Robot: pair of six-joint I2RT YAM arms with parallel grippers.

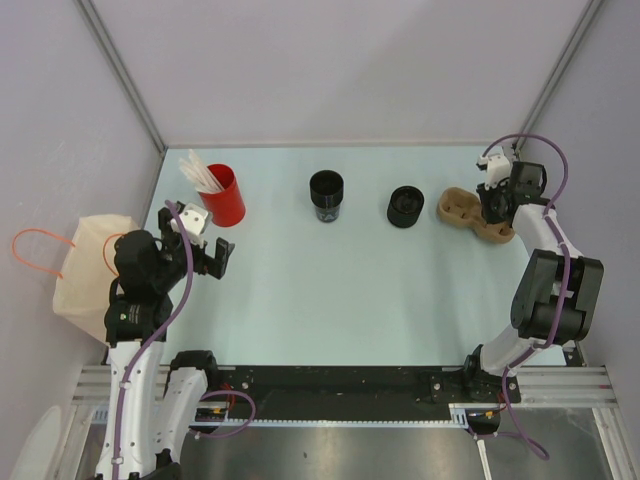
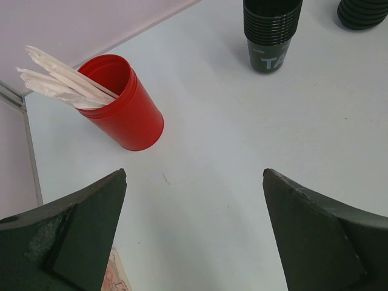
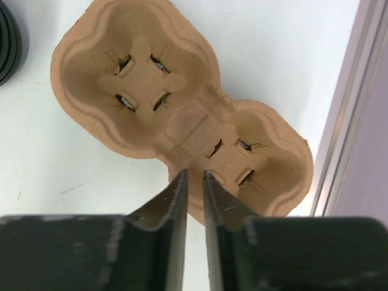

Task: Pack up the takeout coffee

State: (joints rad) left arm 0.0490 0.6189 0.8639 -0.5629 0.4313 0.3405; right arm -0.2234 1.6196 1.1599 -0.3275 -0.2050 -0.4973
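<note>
1. The small round black disposable cup (image 1: 326,193) stands upright, mouth up, on the pale counter (image 1: 300,300). It sits toward the far edge, about midway between the left and right edges.
2. The left pincer (image 1: 205,245) hangs near the left edge, its jaws spread wide with nothing between them. From it the cup lies farther toward the far edge and off to the right, with bare counter between the two.
3. A tall red plastic cup (image 1: 225,197) holding white wrapped sticks stands just beyond the left pincer, to the left of the line toward the black cup.
4. The right pincer (image 3: 194,174) is poised over a brown moulded-pulp two-well carrier (image 3: 133,91) near the far right corner. Its jaws are drawn almost together, leaving a thin slit. They do not nip the carrier's wall.
5. A squat black round piece (image 1: 405,207) sits between the carrier and the cup. The left arm therefore looks the nearer, with the clearer approach. The cup's long axis is vertical, which likely calls for a grasp across its side wall.
</note>
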